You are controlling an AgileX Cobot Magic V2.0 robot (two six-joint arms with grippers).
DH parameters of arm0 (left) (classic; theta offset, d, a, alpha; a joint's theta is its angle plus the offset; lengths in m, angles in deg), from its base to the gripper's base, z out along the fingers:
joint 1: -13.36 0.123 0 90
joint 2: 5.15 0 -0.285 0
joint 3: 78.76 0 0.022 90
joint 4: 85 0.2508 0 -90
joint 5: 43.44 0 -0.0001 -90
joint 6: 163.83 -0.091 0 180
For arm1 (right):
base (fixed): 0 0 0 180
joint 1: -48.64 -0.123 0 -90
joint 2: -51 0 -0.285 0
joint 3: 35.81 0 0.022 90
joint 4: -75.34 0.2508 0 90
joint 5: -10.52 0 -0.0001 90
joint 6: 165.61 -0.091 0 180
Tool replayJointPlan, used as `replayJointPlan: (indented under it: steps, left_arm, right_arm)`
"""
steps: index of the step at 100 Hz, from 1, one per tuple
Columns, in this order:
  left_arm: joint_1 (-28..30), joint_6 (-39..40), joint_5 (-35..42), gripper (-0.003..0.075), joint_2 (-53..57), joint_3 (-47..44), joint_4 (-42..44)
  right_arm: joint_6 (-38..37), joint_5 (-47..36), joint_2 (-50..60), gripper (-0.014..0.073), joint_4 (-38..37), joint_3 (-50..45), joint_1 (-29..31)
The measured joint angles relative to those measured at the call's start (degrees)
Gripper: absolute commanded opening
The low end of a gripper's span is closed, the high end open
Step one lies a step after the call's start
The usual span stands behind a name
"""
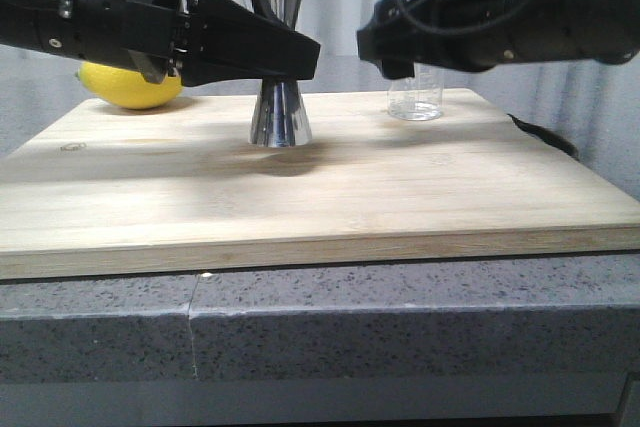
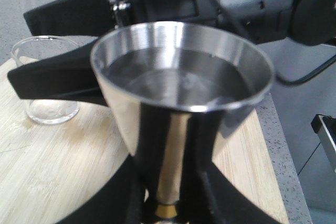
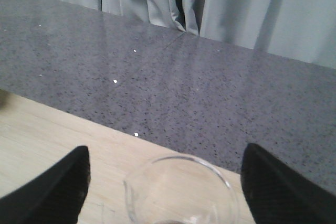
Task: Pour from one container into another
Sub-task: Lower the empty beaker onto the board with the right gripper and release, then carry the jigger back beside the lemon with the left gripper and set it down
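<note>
The steel jigger (image 1: 280,117) is held above the wooden board (image 1: 420,197) left of centre. My left gripper (image 1: 290,52) is shut on its narrow waist. In the left wrist view the jigger (image 2: 184,77) holds clear liquid in its upper cup, the gold band shows between the fingers, and the left gripper (image 2: 169,203) presses in from both sides. The clear glass beaker (image 1: 415,97) stands at the board's back right. My right gripper (image 1: 395,57) is open and hangs just over it. In the right wrist view its fingers (image 3: 47,192) straddle the beaker (image 3: 178,192) without touching.
A yellow lemon (image 1: 130,85) lies at the board's back left. The board rests on a speckled grey counter (image 1: 400,317). Grey curtains (image 3: 236,9) hang behind. A black cable (image 1: 545,135) lies beside the board's right edge.
</note>
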Motion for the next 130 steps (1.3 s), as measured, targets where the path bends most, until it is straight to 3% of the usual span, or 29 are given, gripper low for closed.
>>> replayJointPlan:
  steps: [32,83,130]
  left_arm:
    - [0.31,0.0,0.0,-0.0013,0.0,0.0,0.0]
    - [8.28,0.0,-0.04,-0.0013,2.74,0.0,3.18]
    - [13.33,0.0,-0.14,-0.0013,3.07,0.0,3.68]
  right_arm:
    - [0.0,3.99,10.56,0.0536,0.0,0.0,-2.38]
    - [0.23,16.73,30.64,0.0535,0.0,0.0,-2.37]
    - [0.93,25.87,34.34,0.0535,0.0,0.0,-2.37]
